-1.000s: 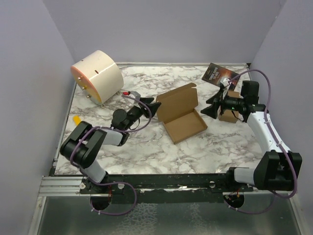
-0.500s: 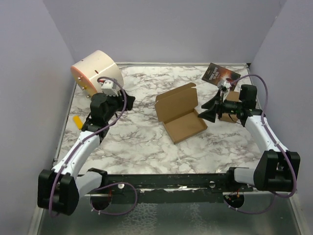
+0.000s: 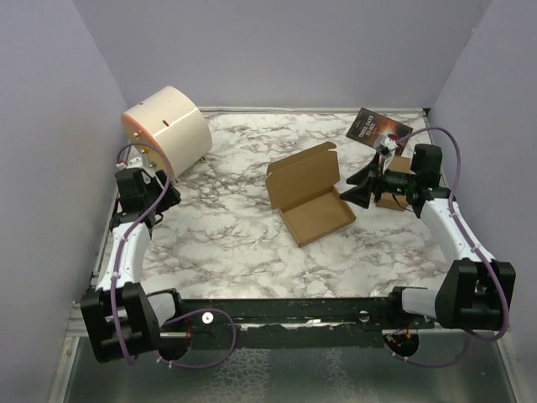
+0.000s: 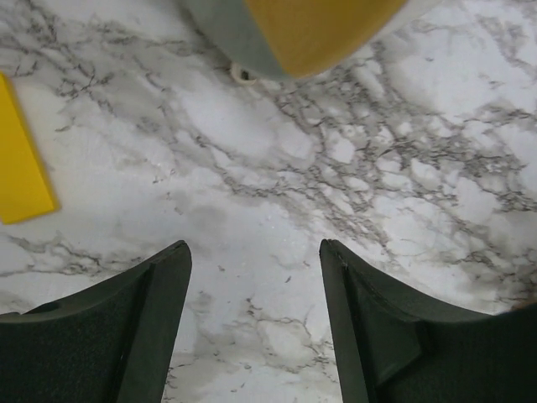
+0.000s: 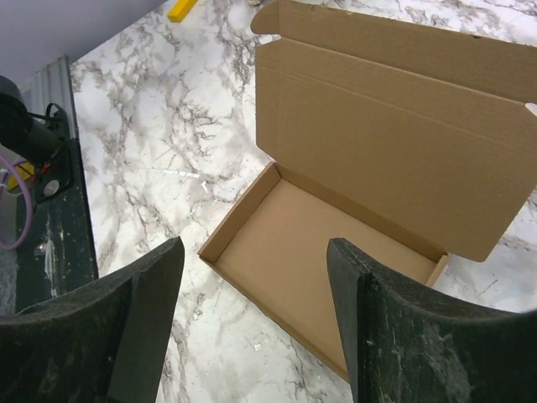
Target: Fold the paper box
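Observation:
The paper box (image 3: pixel 310 201) lies mid-table as a shallow brown tray with its lid standing open at the back. In the right wrist view the tray (image 5: pixel 327 243) and the raised lid (image 5: pixel 394 143) take up the middle and right. My right gripper (image 3: pixel 357 186) is open and empty just right of the box, pointing at it, with nothing between its fingertips (image 5: pixel 255 242). My left gripper (image 3: pixel 161 195) is open and empty at the far left of the table, well away from the box. In the left wrist view (image 4: pixel 254 245) it hangs over bare marble.
A cream cylinder with an orange face (image 3: pixel 168 128) (image 4: pixel 310 25) stands at the back left, its edge above my left gripper. A yellow piece (image 3: pixel 132 206) lies by the left edge. A dark booklet (image 3: pixel 377 128) and a small cardboard box (image 3: pixel 394 191) sit at the right.
My left arm has swung from the box's left edge out to the far left of the table, beside the cylinder. The right gripper has hardly moved. The box has not moved.

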You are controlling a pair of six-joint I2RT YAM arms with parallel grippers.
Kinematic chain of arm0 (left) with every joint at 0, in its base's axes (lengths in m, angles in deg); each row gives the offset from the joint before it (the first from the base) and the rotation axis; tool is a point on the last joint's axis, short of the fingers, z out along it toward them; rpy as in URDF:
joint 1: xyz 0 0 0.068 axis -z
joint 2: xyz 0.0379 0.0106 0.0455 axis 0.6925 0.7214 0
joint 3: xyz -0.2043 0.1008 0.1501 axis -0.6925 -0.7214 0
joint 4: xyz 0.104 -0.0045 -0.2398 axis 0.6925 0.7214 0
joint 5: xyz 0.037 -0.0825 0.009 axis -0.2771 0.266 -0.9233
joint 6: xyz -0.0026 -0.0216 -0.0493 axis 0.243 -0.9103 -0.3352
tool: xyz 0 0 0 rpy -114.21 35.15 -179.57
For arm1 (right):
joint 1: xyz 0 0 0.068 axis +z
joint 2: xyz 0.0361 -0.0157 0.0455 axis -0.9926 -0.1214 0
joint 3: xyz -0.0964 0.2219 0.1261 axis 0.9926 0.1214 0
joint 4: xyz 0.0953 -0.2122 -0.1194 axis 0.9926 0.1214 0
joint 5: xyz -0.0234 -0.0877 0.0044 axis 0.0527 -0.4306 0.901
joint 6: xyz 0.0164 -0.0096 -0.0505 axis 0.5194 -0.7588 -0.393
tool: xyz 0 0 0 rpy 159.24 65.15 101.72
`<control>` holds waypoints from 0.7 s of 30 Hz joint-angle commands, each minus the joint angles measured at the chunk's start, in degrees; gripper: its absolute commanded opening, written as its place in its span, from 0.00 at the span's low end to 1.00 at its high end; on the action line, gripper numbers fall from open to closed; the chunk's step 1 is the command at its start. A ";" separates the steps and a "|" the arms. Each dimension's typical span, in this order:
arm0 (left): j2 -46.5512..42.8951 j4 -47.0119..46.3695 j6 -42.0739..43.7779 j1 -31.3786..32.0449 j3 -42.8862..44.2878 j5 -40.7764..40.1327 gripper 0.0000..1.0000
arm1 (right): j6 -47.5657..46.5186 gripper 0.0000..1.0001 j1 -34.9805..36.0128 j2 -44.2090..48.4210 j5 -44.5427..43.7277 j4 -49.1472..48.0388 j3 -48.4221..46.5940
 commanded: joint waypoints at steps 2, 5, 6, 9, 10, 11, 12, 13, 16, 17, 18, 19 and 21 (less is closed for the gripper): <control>5.79 1.93 3.42 -3.78 0.53 -8.15 0.67 | -1.99 0.69 -0.56 1.90 -2.60 0.83 -0.45; 9.42 1.88 5.76 -4.68 1.70 -14.98 0.68 | -1.99 0.69 -0.82 2.41 -2.34 0.83 -0.45; 10.36 1.67 6.12 -5.11 1.88 -17.87 0.68 | -2.12 0.69 -0.84 2.48 -2.30 0.83 -0.33; 12.51 -0.13 7.53 -6.44 1.97 -22.12 0.70 | -2.62 0.69 -1.06 3.09 -2.83 0.74 0.03; 13.11 -1.14 7.50 -6.82 2.03 -23.04 0.70 | -2.68 0.69 -1.21 3.24 -2.97 0.68 0.19; 13.82 -1.98 7.47 -7.38 2.30 -23.51 0.70 | -2.69 0.69 -1.39 3.30 -2.92 0.61 0.25; 14.91 -2.61 7.07 -7.65 2.78 -24.15 0.71 | -2.69 0.69 -1.52 3.30 -2.78 0.53 0.30; 16.15 -2.75 6.47 -8.05 3.75 -24.89 0.71 | -2.76 0.69 -1.66 3.30 -2.65 0.63 0.40; 20.53 -1.94 6.04 -8.29 7.71 -28.13 0.72 | -2.55 0.69 -2.06 3.39 -2.55 -0.17 1.15; 22.02 -1.39 5.72 -8.29 9.01 -29.77 0.73 | -2.59 0.69 -2.14 3.40 -2.57 -0.29 1.39; 23.25 -1.10 5.80 -8.29 10.22 -30.86 0.74 | -2.56 0.69 -2.22 3.32 -2.56 -0.54 1.57; 24.50 -1.11 5.82 -8.29 11.00 -31.66 0.74 | -2.46 0.69 -2.25 3.26 -2.50 -0.84 1.74; 26.51 -1.08 5.55 -8.53 12.54 -32.27 0.75 | -2.50 0.69 -2.34 3.07 -2.30 -1.05 1.96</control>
